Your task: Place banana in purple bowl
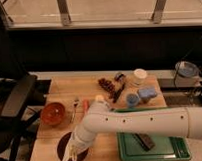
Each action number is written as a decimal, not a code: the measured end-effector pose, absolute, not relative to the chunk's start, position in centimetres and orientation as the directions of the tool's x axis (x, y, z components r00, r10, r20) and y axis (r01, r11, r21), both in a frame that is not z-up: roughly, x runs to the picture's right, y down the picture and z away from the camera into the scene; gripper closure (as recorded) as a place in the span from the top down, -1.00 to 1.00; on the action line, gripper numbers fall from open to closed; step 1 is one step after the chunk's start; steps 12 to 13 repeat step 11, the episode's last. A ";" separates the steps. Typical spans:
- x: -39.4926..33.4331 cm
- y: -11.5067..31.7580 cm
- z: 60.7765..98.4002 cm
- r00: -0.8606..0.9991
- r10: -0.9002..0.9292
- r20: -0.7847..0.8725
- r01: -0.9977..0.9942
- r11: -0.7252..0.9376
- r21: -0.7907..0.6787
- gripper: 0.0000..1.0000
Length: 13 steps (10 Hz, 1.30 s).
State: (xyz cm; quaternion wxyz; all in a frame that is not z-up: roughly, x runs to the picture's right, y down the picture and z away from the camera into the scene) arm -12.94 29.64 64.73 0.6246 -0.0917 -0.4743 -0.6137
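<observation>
Camera view looks down on a wooden table (57,146) with the white arm (146,122) reaching in from three o'clock and bending down toward seven o'clock. Its gripper (73,155) hangs low over the purple bowl (63,146), which sits at the near left of the table and is largely covered by the wrist. Something pale and slender shows at the fingertips, pointing down into the bowl; I take that to be the gripper's own finger, its long axis running roughly from one o'clock to seven, but whether the fingers are clamped on anything or parted I cannot tell. So the relation that matters is that the fingertips sit over the bowl's near edge, not its middle, and I judge the coming move to be a grasp of the bowl's rim. An orange-red bowl (53,113) lies at eleven o'clock from the gripper, a carrot (85,105) at one o'clock, and a green tray (162,149) at three. No brand, label or writing can be read anywhere.
</observation>
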 end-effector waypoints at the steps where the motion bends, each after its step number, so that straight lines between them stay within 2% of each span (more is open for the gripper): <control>1: -12.8 29.6 64.9 -0.191 -0.680 0.708 0.856 0.237 0.459 0.34; 2: -12.8 29.5 65.1 -0.180 -0.680 0.710 0.859 0.244 0.451 0.51; 3: -12.6 29.4 65.2 -0.166 -0.680 0.714 0.861 0.253 0.441 0.59; 7: -12.2 28.6 65.5 -0.131 -0.684 0.718 0.871 0.267 0.413 0.60; 11: -9.6 22.6 66.0 0.056 -0.703 0.709 0.876 0.376 0.303 0.60; 13: -9.6 22.6 66.0 0.056 -0.703 0.709 0.876 0.376 0.303 0.60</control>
